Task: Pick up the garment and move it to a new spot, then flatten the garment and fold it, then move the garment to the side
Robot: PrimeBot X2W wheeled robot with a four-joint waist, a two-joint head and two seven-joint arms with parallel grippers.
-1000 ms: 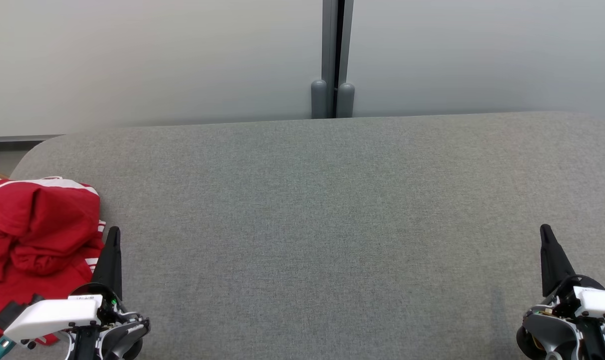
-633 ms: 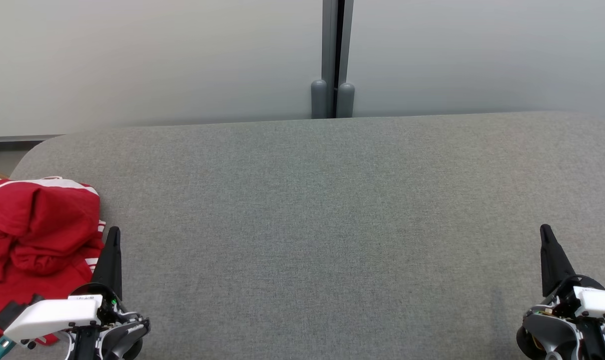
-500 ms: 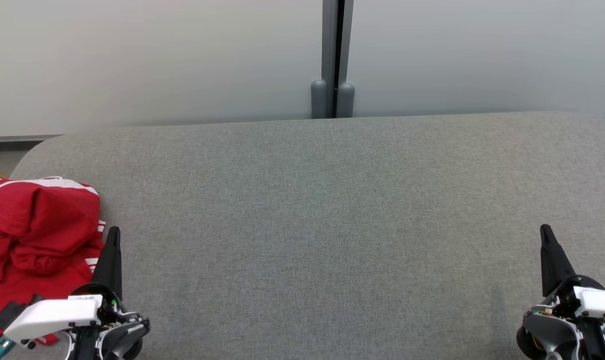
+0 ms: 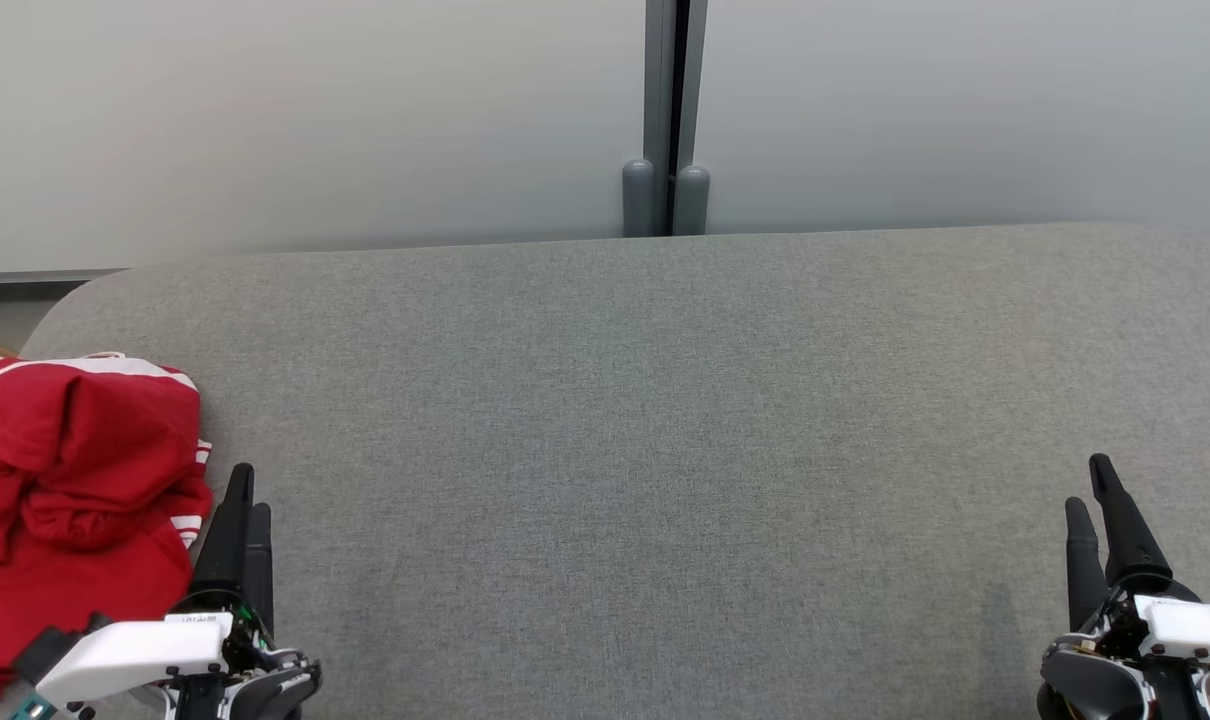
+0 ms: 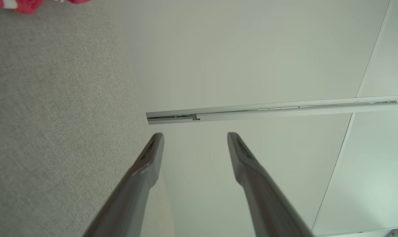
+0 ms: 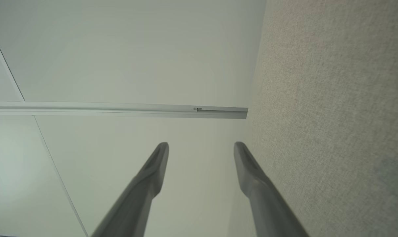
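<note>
Garment [image 4: 70, 480]: red with white stripes, a crumpled heap at the far left end of the grey surface [image 4: 645, 450], partly cut off by the frame edge. It is not lifted, flattened or folded, so I judge the task is at its first step.

Left gripper [image 4: 250, 492]: low left, fingers pointing away toward the wall [image 4: 315, 120], jaws spread, nothing between them. The left wrist view agrees: the left gripper [image 5: 195, 135] has an open gap between its tips with the wall beyond. A red scrap of garment [image 5: 24, 5] sits in the top left corner, well off the finger line.

Right gripper [image 4: 1087, 485]: low right, jaws also spread and empty. The right wrist view shows the right gripper [image 6: 201, 144] the same, with the surface alongside and no cloth.

Key relation: the garment lies to the robot's left of the left gripper, just beside it. The striped hem is close to the outer finger; cannot tell if they touch. The fingers aim forward, past the heap, not at it. So I judge the coming move needs the left gripper to swing left and down onto the cloth.

The heap has no clean long axis; roughly it runs near-to-far along the surface's left end. The left arm is far nearer. The right gripper is well apart, with the whole width of the surface between. The middle of the surface looks like the likely new spot.

Risk: the layers are bunched, so a pinch may catch one fold only and drag the rest.
</note>
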